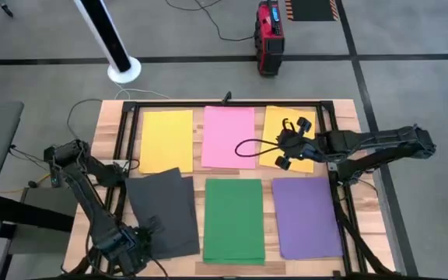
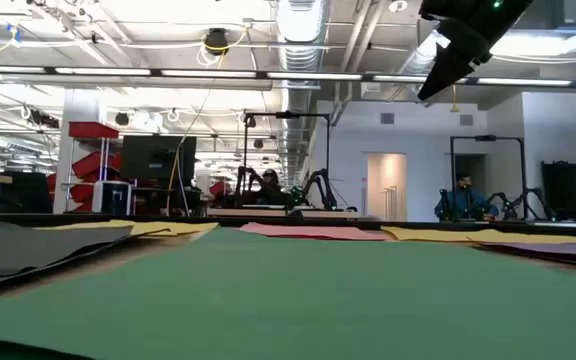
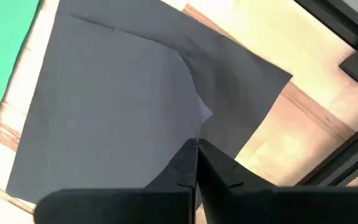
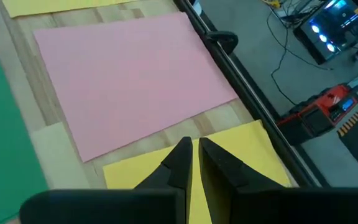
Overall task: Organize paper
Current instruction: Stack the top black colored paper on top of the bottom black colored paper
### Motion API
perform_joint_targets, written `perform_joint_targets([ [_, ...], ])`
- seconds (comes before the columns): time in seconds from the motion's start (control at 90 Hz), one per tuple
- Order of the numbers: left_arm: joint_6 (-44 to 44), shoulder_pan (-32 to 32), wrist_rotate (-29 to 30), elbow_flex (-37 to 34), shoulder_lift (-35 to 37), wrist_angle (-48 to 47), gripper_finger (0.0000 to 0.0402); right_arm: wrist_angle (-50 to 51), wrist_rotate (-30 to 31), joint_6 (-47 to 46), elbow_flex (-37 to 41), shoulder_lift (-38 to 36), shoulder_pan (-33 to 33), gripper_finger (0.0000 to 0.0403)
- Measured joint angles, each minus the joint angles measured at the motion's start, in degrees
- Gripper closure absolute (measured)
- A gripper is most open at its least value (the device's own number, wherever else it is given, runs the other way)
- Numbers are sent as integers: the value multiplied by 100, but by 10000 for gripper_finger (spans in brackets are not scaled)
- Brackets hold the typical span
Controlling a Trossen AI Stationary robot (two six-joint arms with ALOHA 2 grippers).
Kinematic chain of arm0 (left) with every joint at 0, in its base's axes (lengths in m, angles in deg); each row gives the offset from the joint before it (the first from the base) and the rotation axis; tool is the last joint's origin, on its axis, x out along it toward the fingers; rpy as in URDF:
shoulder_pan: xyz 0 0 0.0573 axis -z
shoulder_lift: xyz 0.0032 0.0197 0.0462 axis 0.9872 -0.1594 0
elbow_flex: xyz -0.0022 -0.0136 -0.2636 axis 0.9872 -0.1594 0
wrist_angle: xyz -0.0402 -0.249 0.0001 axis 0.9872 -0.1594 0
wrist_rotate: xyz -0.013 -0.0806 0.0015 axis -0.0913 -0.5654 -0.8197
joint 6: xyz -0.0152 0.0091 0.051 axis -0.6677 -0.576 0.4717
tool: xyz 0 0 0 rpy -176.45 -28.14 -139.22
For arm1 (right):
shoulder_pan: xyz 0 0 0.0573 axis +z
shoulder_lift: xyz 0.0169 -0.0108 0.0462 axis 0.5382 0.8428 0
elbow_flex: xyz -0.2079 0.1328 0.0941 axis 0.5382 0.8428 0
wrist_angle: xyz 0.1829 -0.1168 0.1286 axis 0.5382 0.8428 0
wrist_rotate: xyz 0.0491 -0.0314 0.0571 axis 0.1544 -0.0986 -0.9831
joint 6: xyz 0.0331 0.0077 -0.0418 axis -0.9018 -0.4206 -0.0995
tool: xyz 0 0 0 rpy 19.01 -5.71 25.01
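My left gripper (image 1: 148, 230) sits low over the table's (image 1: 113, 118) front-left corner, its fingers (image 3: 185, 165) pressed nearly together with only a hairline gap, tips on the black paper (image 1: 164, 211). That black stack is 2 sheets, skewed against each other, and I cannot tell whether I am pinching a sheet or only touching it. My right gripper (image 1: 286, 145) hangs above the yellow paper (image 1: 282, 124) near the back-right corner, fingers (image 4: 180, 158) close together, a thin slit between them, holding nothing. Along the back edge lie 3 sheets: another yellow sheet (image 1: 166, 140) at the back-left, the pink sheet (image 1: 228, 136) in the middle, then the yellow one under my right arm. Along the front edge, the green sheet (image 1: 234, 219) lies in the middle and the purple sheet (image 1: 306, 216) toward the front-right corner.
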Motion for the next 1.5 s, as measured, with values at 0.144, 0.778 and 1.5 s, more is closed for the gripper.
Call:
perform_joint_targets([
  [0.144,-42,20,-35,26,-25,59,401,0,-16,0,0,0,-2,376],
  [0.778,-3313,83,-945,80,-25,937,387,0,-122,19,0,2,0,376],
  [1.5,-8005,-71,264,-326,-18,1041,334,3,-146,256,0,2,0,376],
])
